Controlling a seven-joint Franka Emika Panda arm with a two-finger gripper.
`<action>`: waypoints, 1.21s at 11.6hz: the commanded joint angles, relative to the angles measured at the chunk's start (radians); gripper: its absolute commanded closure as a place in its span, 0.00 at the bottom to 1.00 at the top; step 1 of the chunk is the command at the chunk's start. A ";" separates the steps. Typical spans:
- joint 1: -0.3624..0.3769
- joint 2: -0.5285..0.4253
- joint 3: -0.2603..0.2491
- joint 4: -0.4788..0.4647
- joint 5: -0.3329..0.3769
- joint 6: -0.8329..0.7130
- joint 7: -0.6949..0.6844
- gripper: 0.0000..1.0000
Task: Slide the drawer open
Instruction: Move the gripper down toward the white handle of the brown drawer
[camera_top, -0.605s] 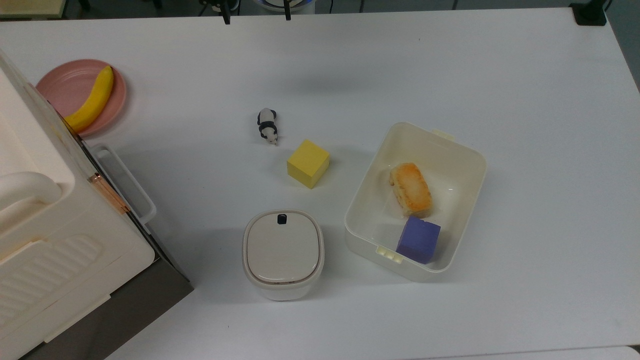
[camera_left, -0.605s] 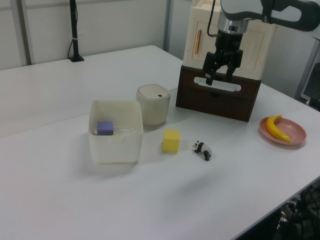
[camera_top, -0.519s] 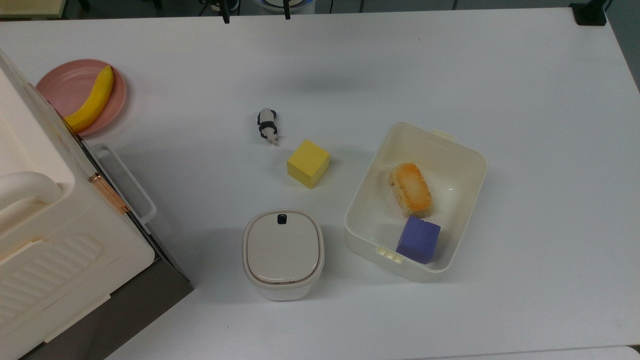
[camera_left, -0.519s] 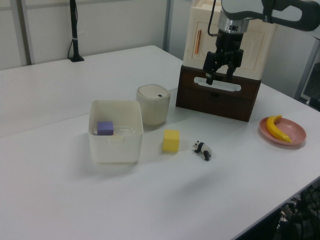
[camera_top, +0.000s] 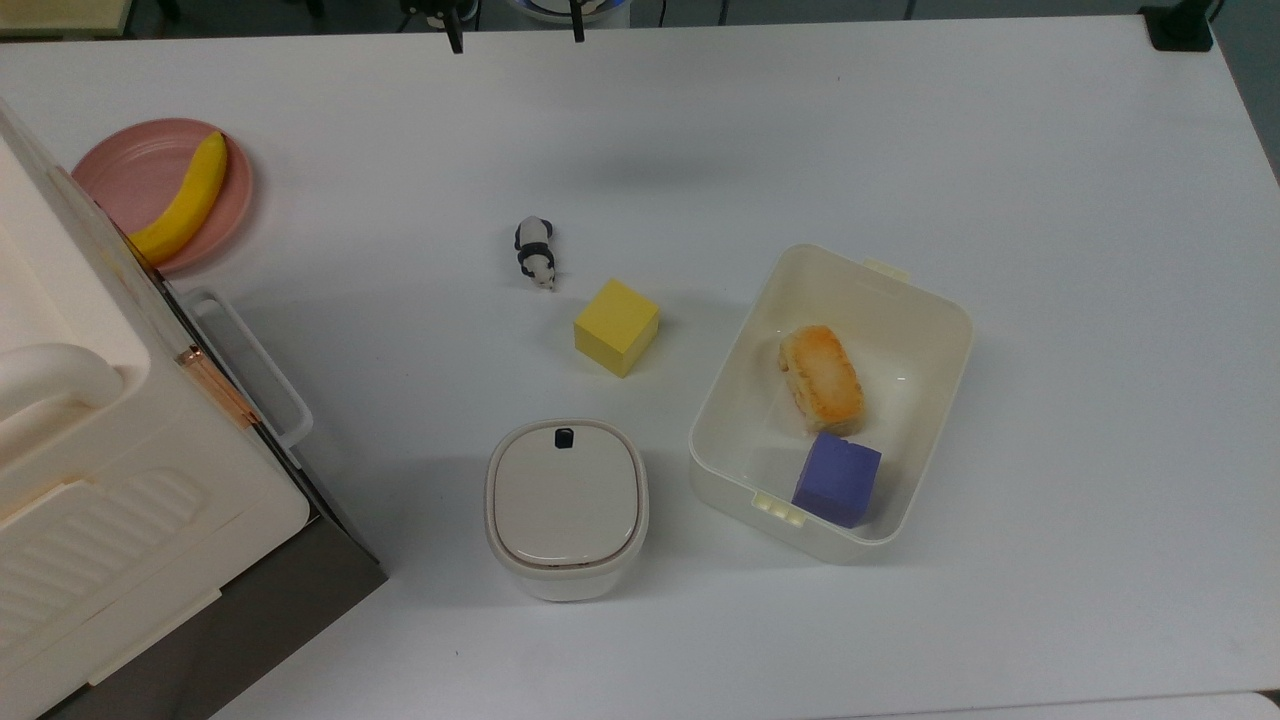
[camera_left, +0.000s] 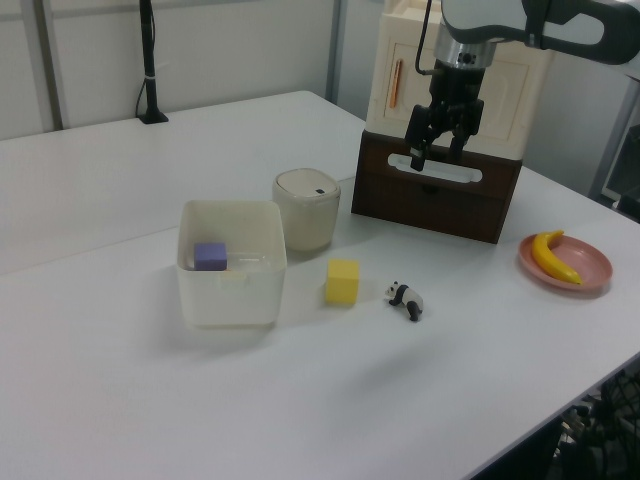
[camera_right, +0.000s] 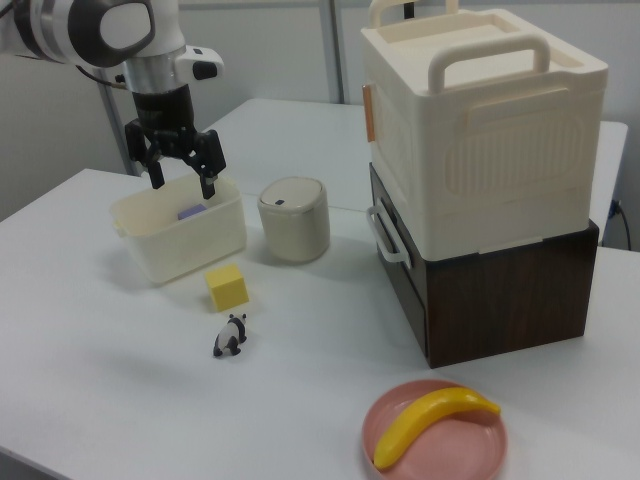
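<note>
The robot's gripper (camera_left: 438, 153) hangs in the upper right of the left view with its two black fingers (camera_left: 417, 155) spread apart and empty. In the right view the gripper (camera_right: 180, 167) appears at upper left, high above the table (camera_top: 900, 130) and well apart from the cabinet (camera_right: 480, 110). Compared with half a second ago it has not moved, so the reach toward the handle has yet to close.

The drawer (camera_right: 398, 270), with its dark brown front, sits at the base of the cream cabinet in the right half of the right view and looks fully shut. Its white loop handle (camera_right: 383, 234) is untouched; in the top view the handle (camera_top: 250, 365) juts out at the left edge.

Outward lie a lidded cream canister (camera_top: 566, 505), a yellow block (camera_top: 616, 326), a toy panda (camera_top: 535, 252), a cream bin (camera_top: 722, 440) and a banana (camera_top: 184, 200) on a pink plate (camera_top: 120, 165).

Judging from this, the task is at its start: the open jaws must still descend around the handle.
</note>
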 joint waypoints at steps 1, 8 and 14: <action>0.011 -0.045 -0.008 -0.049 0.015 0.021 -0.022 0.00; -0.016 0.018 -0.008 -0.025 -0.027 0.131 -0.220 0.00; -0.087 0.216 -0.008 0.012 -0.147 0.415 -0.624 0.00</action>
